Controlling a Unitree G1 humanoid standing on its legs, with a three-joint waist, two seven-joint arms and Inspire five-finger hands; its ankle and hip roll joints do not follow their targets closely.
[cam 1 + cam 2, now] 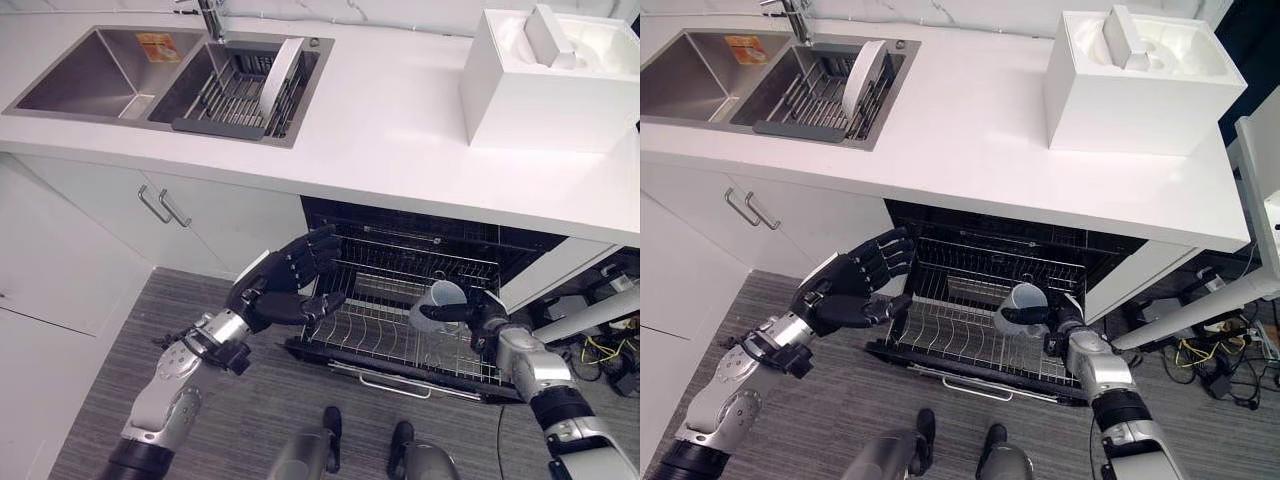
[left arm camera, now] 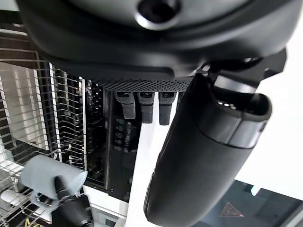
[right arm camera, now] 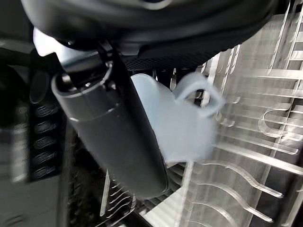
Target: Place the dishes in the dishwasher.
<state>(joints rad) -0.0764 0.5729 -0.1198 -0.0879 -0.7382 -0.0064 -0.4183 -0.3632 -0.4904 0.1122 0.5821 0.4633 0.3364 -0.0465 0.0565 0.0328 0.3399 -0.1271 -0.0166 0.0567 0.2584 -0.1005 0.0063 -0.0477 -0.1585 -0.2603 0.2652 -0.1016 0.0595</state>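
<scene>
White countertop (image 1: 400, 130) runs above an open dishwasher (image 1: 420, 250). A pale mug (image 1: 437, 305) is being let go by the right hand (image 1: 478, 318) just above the pulled-out lower rack (image 1: 390, 335), right side. The left hand (image 1: 285, 290), fingers spread and empty, is held at the rack's left edge.

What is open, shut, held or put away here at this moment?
dishwasher: open, lower rack pulled out, nothing set in it yet
mug: being let go over the rack
right hand: open by the mug
left hand: open, fingers spread, holding nothing
plate: standing on edge in the sink basket
cabinet doors: shut
</scene>
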